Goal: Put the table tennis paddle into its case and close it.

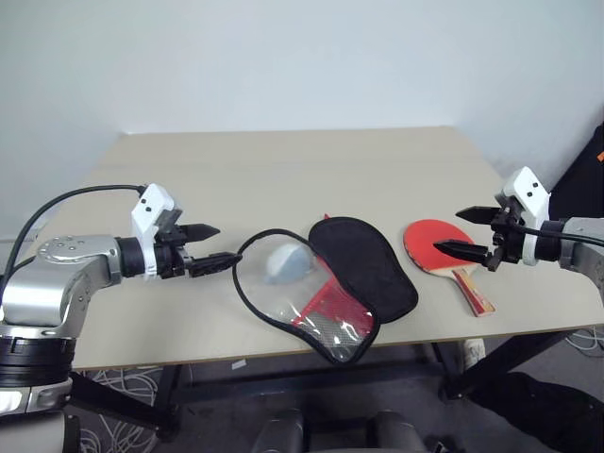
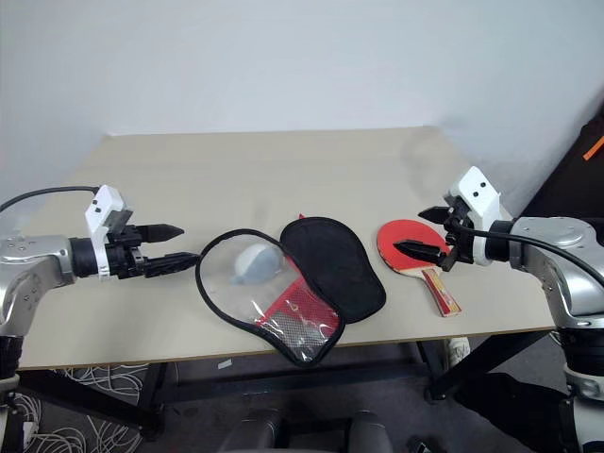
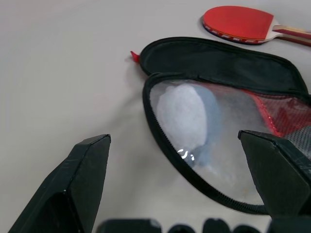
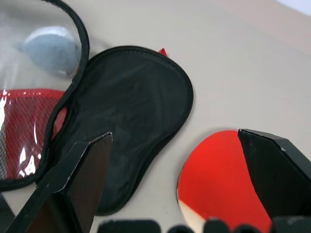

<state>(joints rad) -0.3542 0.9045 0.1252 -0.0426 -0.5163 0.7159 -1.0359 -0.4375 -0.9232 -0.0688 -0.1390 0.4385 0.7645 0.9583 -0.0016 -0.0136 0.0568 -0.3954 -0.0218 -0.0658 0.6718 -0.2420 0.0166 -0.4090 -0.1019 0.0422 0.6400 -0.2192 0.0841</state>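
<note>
Both hands hover spread wide and empty: the right hand (image 1: 467,233) just above the table tennis paddle (image 1: 440,247), the left hand (image 1: 209,247) beside the unzipped case (image 1: 363,266). Grasping the paddle seems next.

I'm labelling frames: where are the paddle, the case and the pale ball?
table tennis paddle (image 1: 436,245), left eye view, on the red rubber face.
case (image 1: 366,264), left eye view, on the black-lined open flap.
ball (image 3: 182,116), left wrist view, on its pale surface behind the clear plastic.

Beige counter (image 1: 283,170) against a white wall (image 1: 283,57); pale round ball (image 1: 283,262) near its front; white cables (image 2: 57,415) on the floor.
</note>
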